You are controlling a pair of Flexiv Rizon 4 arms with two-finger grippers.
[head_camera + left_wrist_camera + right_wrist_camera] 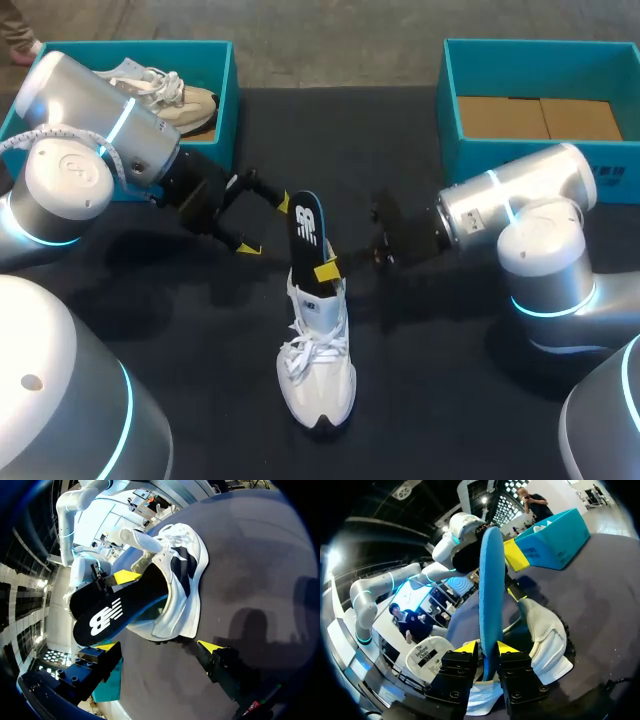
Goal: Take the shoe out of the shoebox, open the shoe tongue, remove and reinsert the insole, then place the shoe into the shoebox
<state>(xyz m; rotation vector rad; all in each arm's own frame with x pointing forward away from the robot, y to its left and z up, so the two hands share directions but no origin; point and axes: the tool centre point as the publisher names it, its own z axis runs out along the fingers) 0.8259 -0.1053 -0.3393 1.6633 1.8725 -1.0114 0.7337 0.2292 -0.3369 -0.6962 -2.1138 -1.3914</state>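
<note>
the black table (450, 400) spreads wide across the head view. my left arm (90, 130) comes in over the far left corner, and my right arm (520, 205) lies low from the right, both pointing at the middle.

two teal boxes sit at the far edge. the left shoebox (225, 110) has a pale second shoe (165, 95) lying in it, and the right shoebox (447, 110) shows a brown cardboard liner (540, 118) on its floor.

now the white shoe (318, 370): it's out of both boxes, on the table between the arms, standing on its sole, toe towards me, laces loose.

and there's the insole (306, 225), standing up tall out of the shoe's opening, lower end down inside. its black printed face is turned to the left arm, its blue underside to the right wrist camera.

the right gripper (484, 647) is pinching that insole low down, one yellow tip on each face, just above the shoe's collar.

the left gripper (159, 646) is spread wide and grips nothing. the shoe's heel sits ahead of it, and in the head view one finger is just beside the insole's edge.
</note>
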